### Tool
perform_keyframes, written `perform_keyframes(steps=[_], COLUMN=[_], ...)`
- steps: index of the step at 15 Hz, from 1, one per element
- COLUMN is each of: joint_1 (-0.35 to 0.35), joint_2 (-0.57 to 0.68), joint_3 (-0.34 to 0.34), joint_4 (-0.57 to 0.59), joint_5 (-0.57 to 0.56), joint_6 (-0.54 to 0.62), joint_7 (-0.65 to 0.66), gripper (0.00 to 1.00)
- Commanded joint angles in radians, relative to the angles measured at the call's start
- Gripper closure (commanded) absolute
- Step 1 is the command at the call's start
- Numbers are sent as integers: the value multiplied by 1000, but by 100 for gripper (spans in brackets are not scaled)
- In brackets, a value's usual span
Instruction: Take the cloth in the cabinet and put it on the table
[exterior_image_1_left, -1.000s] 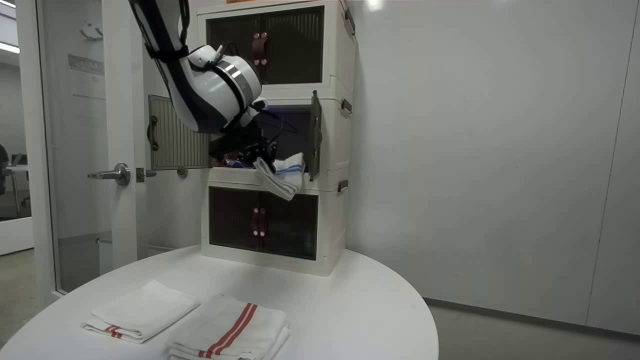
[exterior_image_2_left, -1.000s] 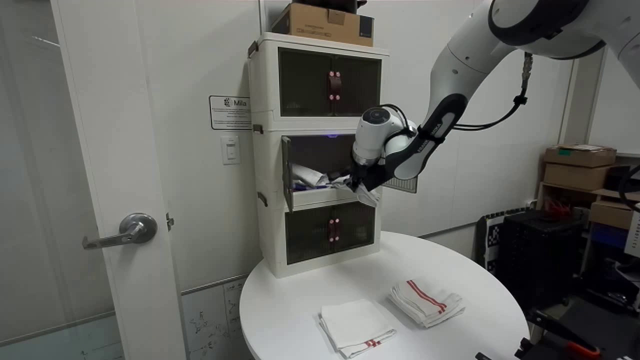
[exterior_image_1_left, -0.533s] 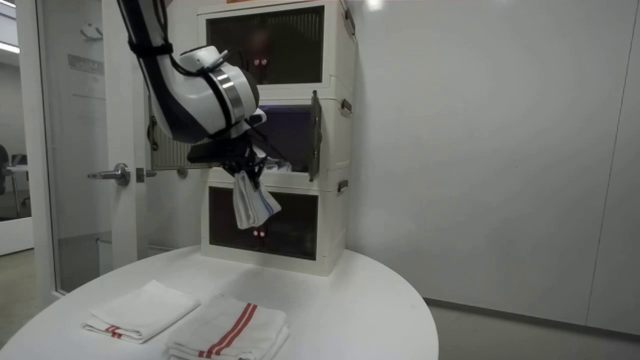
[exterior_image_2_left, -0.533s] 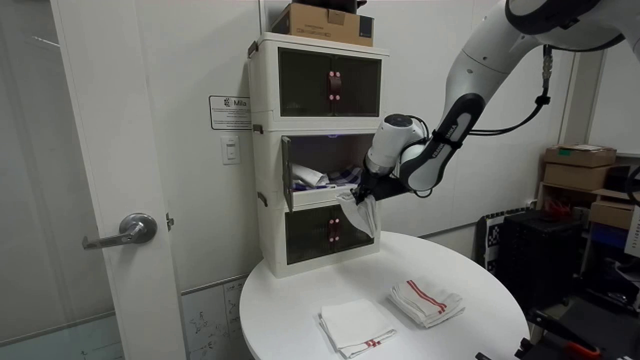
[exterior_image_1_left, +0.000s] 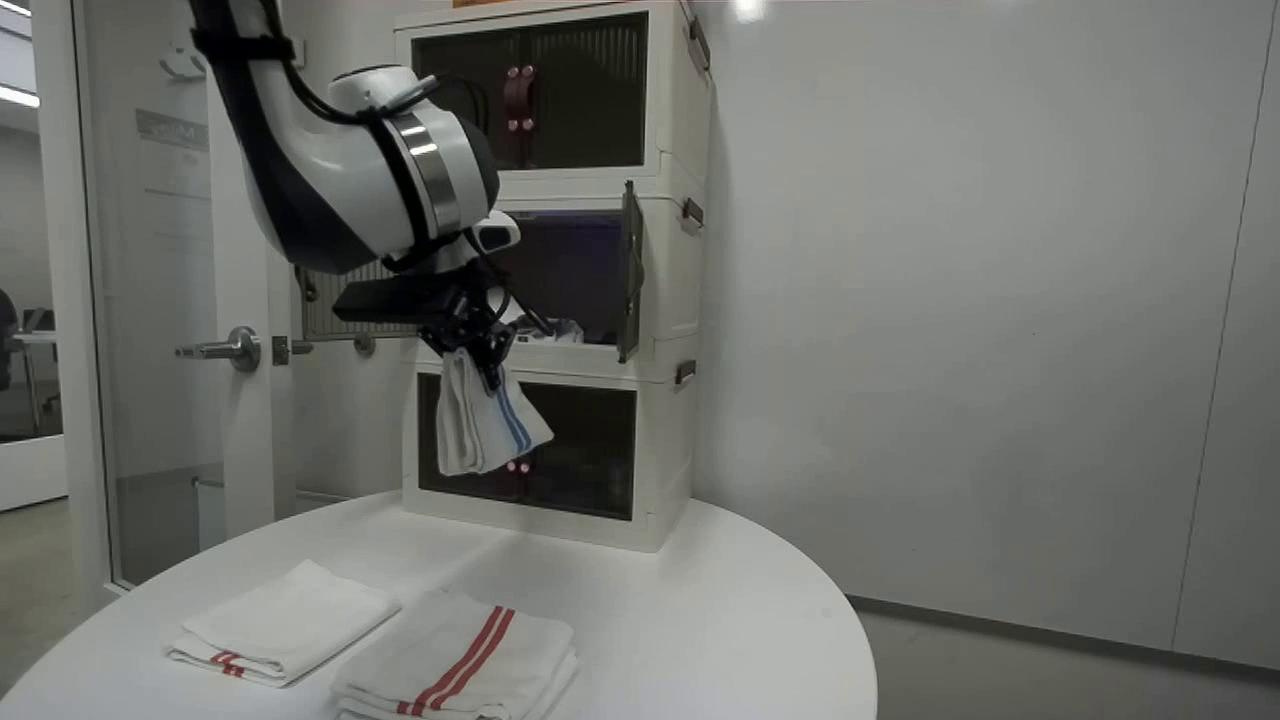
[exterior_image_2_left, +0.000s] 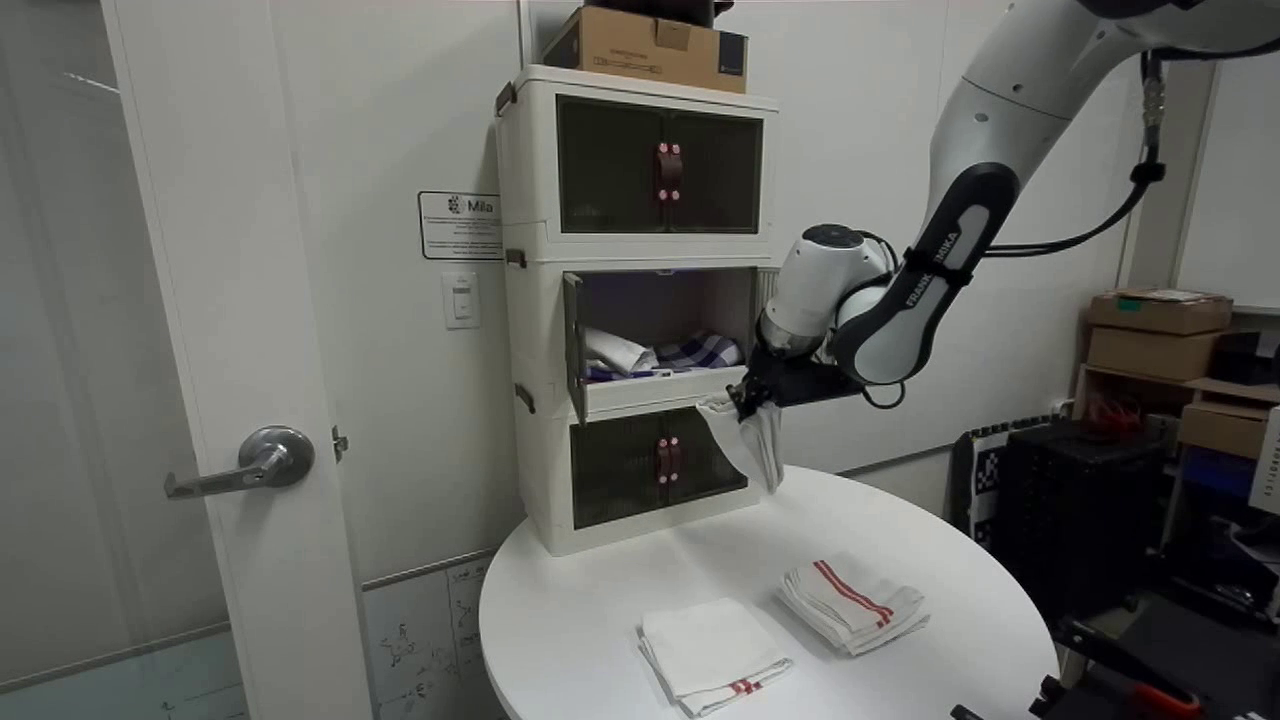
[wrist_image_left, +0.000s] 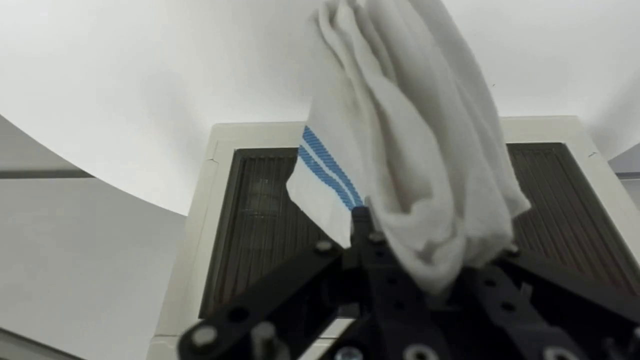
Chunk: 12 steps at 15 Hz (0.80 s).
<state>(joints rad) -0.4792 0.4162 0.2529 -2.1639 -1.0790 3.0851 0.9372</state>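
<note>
A folded white cloth with blue stripes (exterior_image_1_left: 490, 430) hangs from my gripper (exterior_image_1_left: 478, 368), in front of the cabinet's bottom doors and above the table. The same cloth (exterior_image_2_left: 748, 445) shows in another exterior view, and in the wrist view (wrist_image_left: 415, 150) it bunches between the fingers. My gripper is shut on it; the cloth covers most of one finger there. The white cabinet (exterior_image_2_left: 535, 400) has its middle compartment open, with both doors swung out. The round white table (exterior_image_1_left: 720, 620) is below, and the cloth is apart from it.
Two folded white cloths with red stripes lie on the table: a nearly plain one (exterior_image_2_left: 715, 650) and a double-striped one (exterior_image_2_left: 850, 605). A white bundle (exterior_image_2_left: 615, 350) and dark checkered fabric (exterior_image_2_left: 705, 350) are inside the middle compartment. The open cabinet door (exterior_image_1_left: 630, 270) juts outward.
My gripper has pulled the cloth out of the middle compartment, away from the cabinet and lower. The cloth now hangs freely; one second ago it draped over the compartment's front edge.
</note>
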Motion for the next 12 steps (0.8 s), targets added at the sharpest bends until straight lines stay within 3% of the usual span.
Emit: perform_keyframes(steps=[1, 7, 12], joint_1=[-27, -64, -84], joint_2=[-110, -188, -211], joint_3=[13, -8, -97], joint_4=[-124, -255, -340], joint_5=[29, 17, -74], joint_6=[-31, -31, 64], joint_7=[17, 34, 143], gripper=[91, 91, 91])
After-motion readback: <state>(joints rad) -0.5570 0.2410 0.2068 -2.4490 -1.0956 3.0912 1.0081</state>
